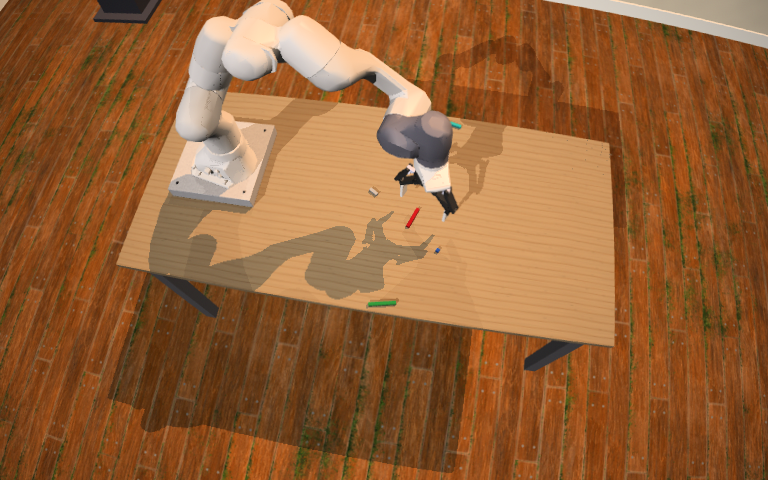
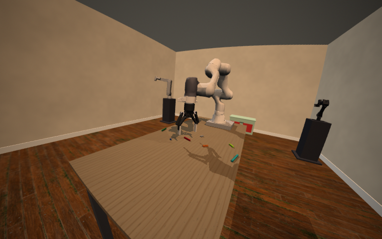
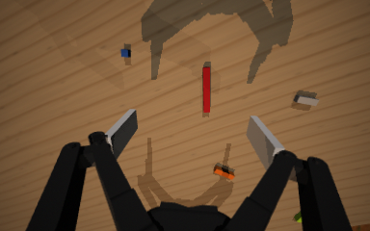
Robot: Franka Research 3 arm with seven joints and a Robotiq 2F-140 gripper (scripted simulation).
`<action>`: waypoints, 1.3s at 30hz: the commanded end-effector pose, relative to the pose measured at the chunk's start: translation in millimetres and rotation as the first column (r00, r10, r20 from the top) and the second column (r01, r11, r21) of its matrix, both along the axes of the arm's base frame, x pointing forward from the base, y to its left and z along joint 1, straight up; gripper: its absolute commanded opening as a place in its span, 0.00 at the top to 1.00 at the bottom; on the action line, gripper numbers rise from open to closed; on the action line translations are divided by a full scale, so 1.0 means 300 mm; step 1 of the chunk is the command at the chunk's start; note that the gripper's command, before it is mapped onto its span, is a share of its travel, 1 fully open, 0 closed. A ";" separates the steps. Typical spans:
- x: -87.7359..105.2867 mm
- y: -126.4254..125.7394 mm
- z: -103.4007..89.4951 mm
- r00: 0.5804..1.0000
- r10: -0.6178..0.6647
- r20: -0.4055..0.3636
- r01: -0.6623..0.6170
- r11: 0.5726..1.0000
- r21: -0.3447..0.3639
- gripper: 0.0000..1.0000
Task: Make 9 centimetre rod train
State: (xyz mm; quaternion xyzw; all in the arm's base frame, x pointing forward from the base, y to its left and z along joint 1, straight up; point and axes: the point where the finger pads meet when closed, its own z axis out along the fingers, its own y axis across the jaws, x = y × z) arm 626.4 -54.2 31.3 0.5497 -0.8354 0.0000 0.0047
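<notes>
My gripper (image 1: 423, 204) (image 2: 187, 131) (image 3: 192, 121) is open and empty, hanging a little above the table. A red rod (image 1: 412, 217) (image 2: 187, 139) (image 3: 206, 89) lies flat just ahead of the fingertips, between their lines. A small blue rod (image 1: 437, 249) (image 2: 170, 139) (image 3: 125, 53) lies apart from the red one. A green rod (image 1: 381, 303) (image 2: 163, 129) lies near the table's edge. An orange rod (image 2: 205, 145) (image 3: 224, 171) lies under the gripper's body. A lime rod (image 2: 231, 145) (image 3: 298, 217) lies further off.
A grey rod (image 1: 373, 191) (image 2: 201, 136) (image 3: 306, 100) lies towards the robot's base. A turquoise rod (image 1: 455, 125) (image 2: 234, 158) lies near the table's (image 1: 538, 226) other long edge. None of the rods touch each other.
</notes>
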 end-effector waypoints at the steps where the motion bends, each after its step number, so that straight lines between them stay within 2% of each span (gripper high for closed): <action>1: 0.000 -0.003 0.000 0.989 0.149 0.003 -0.149 0.989 0.006 0.00; 9: -0.001 0.011 0.000 0.954 0.299 0.003 -0.299 0.954 0.007 0.00; 17: -0.001 0.023 0.000 0.902 0.431 0.004 -0.431 0.902 0.008 0.00; 19: -0.001 0.023 0.000 0.902 0.431 0.004 -0.431 0.902 0.008 0.00; 20: -0.001 0.027 0.000 0.881 0.473 0.004 -0.473 0.881 0.008 0.00; 34: -0.002 0.048 0.000 0.738 0.675 0.005 -0.675 0.738 0.009 0.00; 36: -0.002 0.048 0.000 0.738 0.675 0.005 -0.675 0.738 0.009 0.00; 37: -0.002 0.052 0.000 0.705 0.709 0.005 -0.709 0.705 0.009 0.00; 39: -0.003 0.055 0.000 0.680 0.733 0.005 -0.733 0.680 0.009 0.00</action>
